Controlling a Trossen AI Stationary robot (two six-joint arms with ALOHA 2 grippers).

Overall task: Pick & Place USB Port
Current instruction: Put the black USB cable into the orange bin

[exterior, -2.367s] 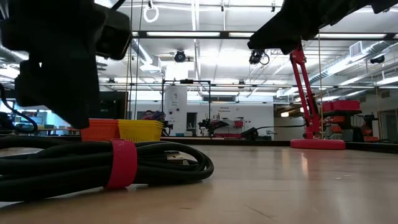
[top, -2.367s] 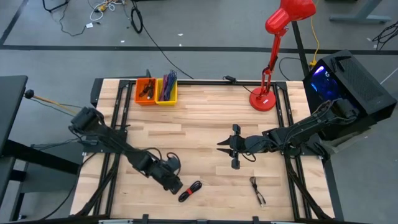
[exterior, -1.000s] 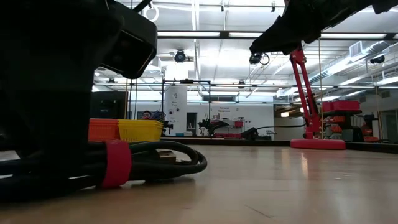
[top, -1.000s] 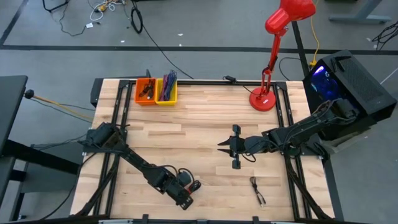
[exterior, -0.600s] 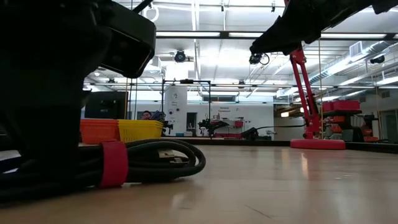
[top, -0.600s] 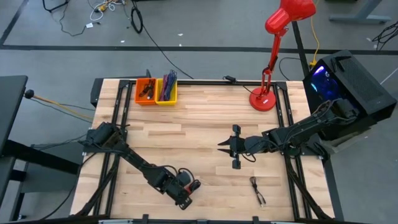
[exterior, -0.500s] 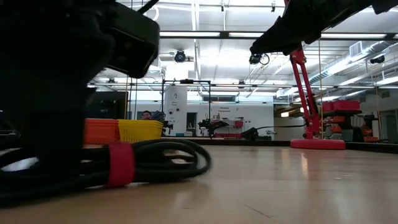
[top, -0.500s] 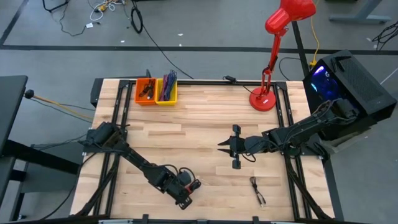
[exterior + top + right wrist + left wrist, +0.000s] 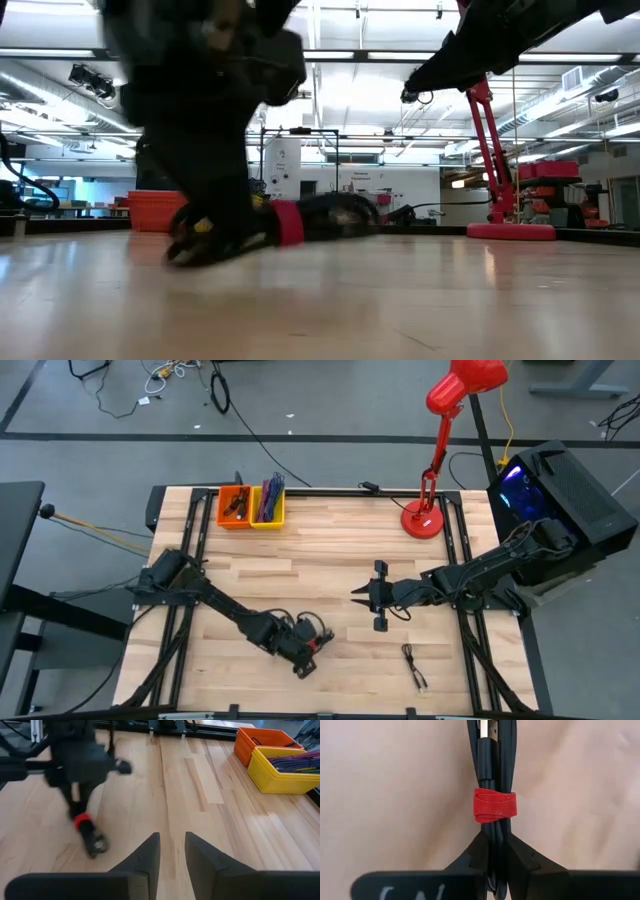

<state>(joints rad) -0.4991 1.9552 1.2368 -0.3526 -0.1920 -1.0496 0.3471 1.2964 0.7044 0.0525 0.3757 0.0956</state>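
Observation:
A black USB cable coiled into a long bundle (image 9: 495, 775) is tied by a red strap (image 9: 494, 805), and a USB plug (image 9: 489, 730) shows at its far end. It is near the table's front, left of centre (image 9: 315, 632). My left gripper (image 9: 495, 840) is shut on it and slants down (image 9: 303, 648). My right gripper (image 9: 167, 850) hovers over the table's middle (image 9: 365, 597), open, with nothing between its fingers. My left gripper pinches the bundle's strands (image 9: 495, 832) between its two fingers, just short of the red strap. The fingers slant down and run along the bundle, which goes on past the fingertips. In the right wrist view its free end (image 9: 95, 844) hangs low by the table; whether it touches, I cannot tell.
An orange bin (image 9: 234, 507) and a yellow bin (image 9: 268, 505) stand at the far left edge. A red desk lamp (image 9: 424, 520) stands at the far right. A small loose black cable (image 9: 414, 665) lies near the front right. A computer case (image 9: 560, 490) stands beyond the right edge.
My left gripper has shut on the cable bundle, rolled its wrist, and gone a little to the right. The bundle has come along with it and turned about.

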